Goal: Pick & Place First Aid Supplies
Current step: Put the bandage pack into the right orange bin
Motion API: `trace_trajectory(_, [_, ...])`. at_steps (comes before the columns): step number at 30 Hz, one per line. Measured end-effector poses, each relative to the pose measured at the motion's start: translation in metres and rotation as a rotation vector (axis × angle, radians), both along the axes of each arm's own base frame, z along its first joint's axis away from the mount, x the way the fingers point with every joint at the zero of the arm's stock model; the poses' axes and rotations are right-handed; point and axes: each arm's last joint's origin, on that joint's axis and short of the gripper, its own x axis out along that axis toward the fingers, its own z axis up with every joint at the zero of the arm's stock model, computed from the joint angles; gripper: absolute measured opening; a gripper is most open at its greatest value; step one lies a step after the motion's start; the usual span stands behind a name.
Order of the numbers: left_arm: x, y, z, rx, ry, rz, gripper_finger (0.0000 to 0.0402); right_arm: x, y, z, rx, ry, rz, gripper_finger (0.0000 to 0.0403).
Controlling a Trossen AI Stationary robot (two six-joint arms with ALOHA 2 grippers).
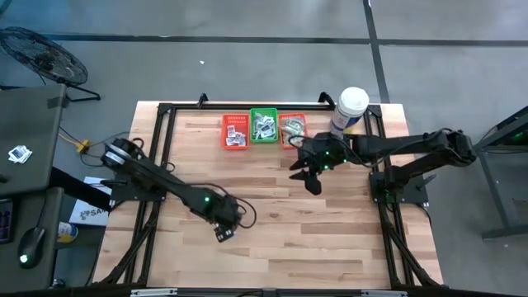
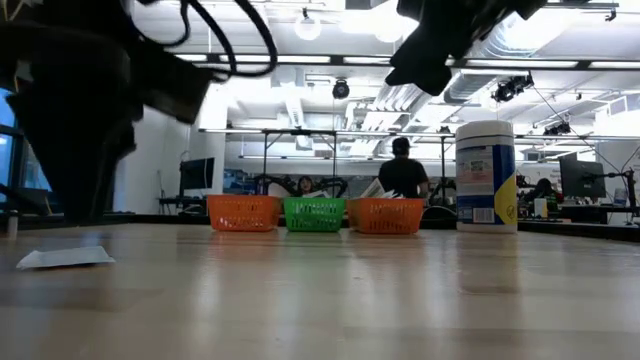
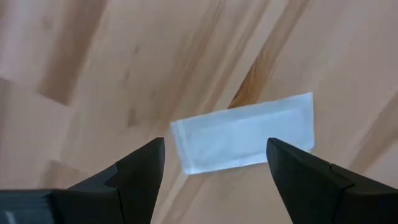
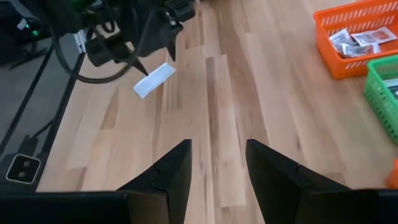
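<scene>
A pale, narrow flat packet [image 3: 242, 134] lies flat on the wooden table near its front left, also seen in the low view [image 2: 65, 257] and the right wrist view [image 4: 154, 79]. My left gripper [image 3: 214, 171] hangs just above the packet, pointing down and open. Its two fingers stand apart along the packet's length and touch nothing. In the high view my left gripper [image 1: 223, 233] is over the same spot. My right gripper [image 1: 304, 176] is raised over the table's middle, slanting down, and open [image 4: 217, 168] with nothing between its fingers.
Along the far edge stand three small baskets holding packets: a red one [image 1: 235, 132], a green one [image 1: 264, 125] and an orange one [image 1: 292, 129]. A white tub with a blue label [image 1: 351, 110] stands to their right. Bare wood lies between the arms.
</scene>
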Motion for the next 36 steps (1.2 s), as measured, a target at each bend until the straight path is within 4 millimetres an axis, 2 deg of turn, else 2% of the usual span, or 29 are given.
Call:
trace_trajectory(13, [0.01, -0.006, -0.032, -0.037, 0.097, 0.186, 0.0277, 0.0, 0.018, -0.001, -0.006, 0.01, 0.015, 0.0145])
trace_trajectory(23, [0.011, -0.006, -0.038, -0.038, 0.106, 0.212, 0.0271, 0.0, 0.026, -0.001, 0.004, 0.013, 0.024, 0.0145])
trace_trajectory(27, [0.012, -0.007, -0.043, -0.055, 0.134, 0.226, 0.0242, 0.0, 0.026, -0.001, 0.013, 0.016, 0.022, 0.0145])
trace_trajectory(36, [0.014, -0.009, -0.05, -0.076, 0.154, 0.284, 0.0149, -0.001, 0.026, -0.002, 0.017, 0.029, 0.019, 0.0145])
